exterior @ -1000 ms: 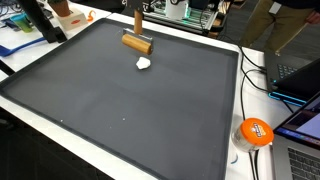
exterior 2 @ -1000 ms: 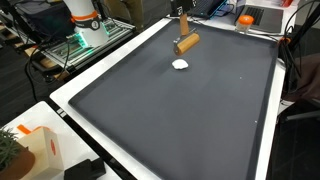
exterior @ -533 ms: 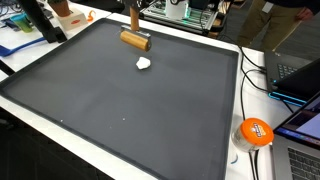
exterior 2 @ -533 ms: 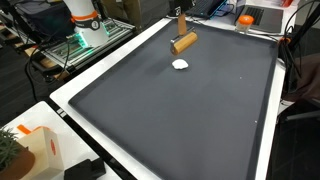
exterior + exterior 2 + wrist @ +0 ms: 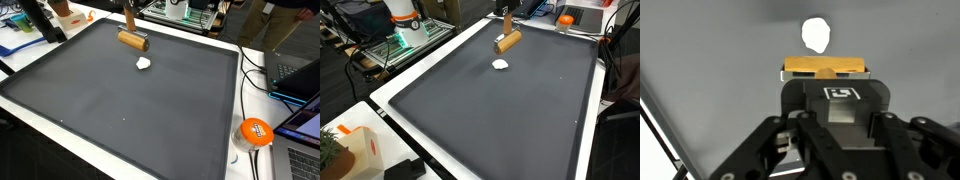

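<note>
Wooden roller (image 5: 133, 40) hangs over the mat's (image 5: 120, 100) far end, near a white lump (image 5: 144, 64). Only the wrist view shows the gripper (image 5: 826, 80), clamped on it; exterior views cut the gripper off.

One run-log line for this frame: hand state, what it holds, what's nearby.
hand: partly closed | holding: wooden roller | nearby: white lump lying on dark mat, apart from the roller | roller touching mat: cannot tell

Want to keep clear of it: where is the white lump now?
In both exterior views the white lump lies on the black mat near its far edge, just short of the wooden roller and apart from it.
</note>
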`<state>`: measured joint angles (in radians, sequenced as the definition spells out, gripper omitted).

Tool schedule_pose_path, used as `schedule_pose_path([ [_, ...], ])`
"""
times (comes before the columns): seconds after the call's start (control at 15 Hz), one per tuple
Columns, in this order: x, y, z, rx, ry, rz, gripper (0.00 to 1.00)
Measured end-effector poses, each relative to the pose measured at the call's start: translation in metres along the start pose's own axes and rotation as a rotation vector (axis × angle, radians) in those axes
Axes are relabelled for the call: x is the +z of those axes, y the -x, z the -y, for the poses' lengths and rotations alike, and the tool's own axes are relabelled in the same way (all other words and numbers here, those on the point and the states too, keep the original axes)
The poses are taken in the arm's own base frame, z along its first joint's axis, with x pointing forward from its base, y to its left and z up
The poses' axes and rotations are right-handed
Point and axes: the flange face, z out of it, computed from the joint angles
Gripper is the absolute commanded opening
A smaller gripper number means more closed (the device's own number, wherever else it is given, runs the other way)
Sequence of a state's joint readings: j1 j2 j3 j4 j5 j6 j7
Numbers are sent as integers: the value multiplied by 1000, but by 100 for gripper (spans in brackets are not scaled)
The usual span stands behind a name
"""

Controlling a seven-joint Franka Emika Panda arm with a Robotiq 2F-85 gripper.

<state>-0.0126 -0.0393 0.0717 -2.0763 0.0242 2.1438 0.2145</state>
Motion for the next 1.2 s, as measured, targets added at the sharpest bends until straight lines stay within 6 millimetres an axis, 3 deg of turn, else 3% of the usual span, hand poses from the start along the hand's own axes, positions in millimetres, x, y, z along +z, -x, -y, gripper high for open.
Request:
schedule_pose_path([
  [0.67,26,-50,-8,34,-3,93,22],
  [0.73,26,-55,-8,40,-8,92,47],
  [0.87,30,-59,-8,41,-8,94,47],
  [0.93,31,-59,-8,41,-8,95,22],
  [1.2,34,-60,-10,47,-5,104,22],
])
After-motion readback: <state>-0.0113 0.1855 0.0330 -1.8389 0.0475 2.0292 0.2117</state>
